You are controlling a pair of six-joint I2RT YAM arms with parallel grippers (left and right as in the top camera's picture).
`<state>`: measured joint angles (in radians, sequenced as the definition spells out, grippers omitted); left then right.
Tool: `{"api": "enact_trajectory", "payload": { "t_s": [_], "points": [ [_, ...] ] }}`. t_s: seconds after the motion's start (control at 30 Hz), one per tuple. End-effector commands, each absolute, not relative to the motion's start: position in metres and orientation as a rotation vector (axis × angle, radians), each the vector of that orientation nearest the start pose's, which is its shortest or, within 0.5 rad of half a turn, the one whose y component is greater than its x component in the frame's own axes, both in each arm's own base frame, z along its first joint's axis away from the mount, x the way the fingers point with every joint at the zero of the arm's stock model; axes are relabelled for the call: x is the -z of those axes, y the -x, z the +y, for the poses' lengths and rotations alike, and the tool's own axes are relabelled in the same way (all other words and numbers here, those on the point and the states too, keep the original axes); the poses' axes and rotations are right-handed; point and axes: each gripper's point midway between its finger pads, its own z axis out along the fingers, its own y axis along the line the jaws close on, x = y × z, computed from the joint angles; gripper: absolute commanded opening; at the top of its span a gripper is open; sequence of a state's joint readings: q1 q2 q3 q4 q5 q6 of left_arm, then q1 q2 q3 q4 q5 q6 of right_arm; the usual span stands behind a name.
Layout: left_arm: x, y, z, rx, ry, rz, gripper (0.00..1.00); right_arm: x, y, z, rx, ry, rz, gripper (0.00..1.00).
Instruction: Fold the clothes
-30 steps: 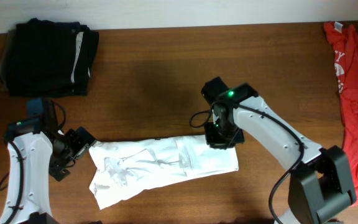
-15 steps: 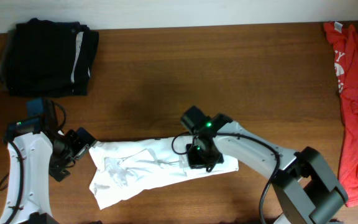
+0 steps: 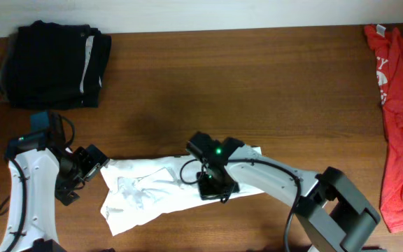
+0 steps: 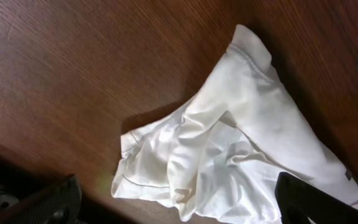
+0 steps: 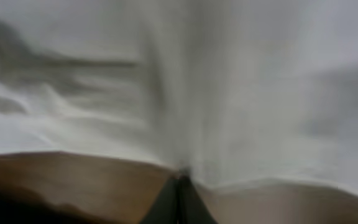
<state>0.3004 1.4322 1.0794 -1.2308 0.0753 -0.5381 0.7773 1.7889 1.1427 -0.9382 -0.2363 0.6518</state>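
With its fingers pressed together on the cloth, the right gripper (image 3: pixel 213 187) now sits mid-way along the white T-shirt (image 3: pixel 152 185) at the table's (image 3: pixel 187 91) near side, having moved leftward over it, the right end still in place, while the left gripper (image 3: pixel 93 166) stays spread wide beside the left end

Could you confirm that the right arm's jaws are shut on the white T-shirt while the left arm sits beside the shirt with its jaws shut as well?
Not quite: the left gripper has its jaws wide open, as the left wrist view shows, one at each lower corner. The right gripper is indeed shut on the white T-shirt, with the left beside it.
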Motion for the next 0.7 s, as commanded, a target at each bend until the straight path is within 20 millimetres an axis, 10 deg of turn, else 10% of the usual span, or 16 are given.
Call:
{"api": "enact_trajectory", "payload": {
  "t_s": [0.0,0.27,0.37,0.67],
  "points": [
    [-0.101,-0.225,0.055,0.128,1.264,2.897,0.99,-0.095,-0.246,0.21,-0.135,0.136,3.086,0.11],
    [-0.101,-0.226,0.055,0.129,1.262,2.892,0.99,-0.082,-0.262,0.153,-0.003,-0.04,3.142,0.24],
    [-0.101,-0.226,0.055,0.129,1.262,2.892,0.99,-0.051,-0.242,0.172,-0.149,-0.014,3.22,0.09],
    [-0.101,-0.226,0.055,0.129,1.261,2.893,0.99,-0.004,-0.211,0.229,-0.335,0.106,3.213,0.1]
  ]
}}
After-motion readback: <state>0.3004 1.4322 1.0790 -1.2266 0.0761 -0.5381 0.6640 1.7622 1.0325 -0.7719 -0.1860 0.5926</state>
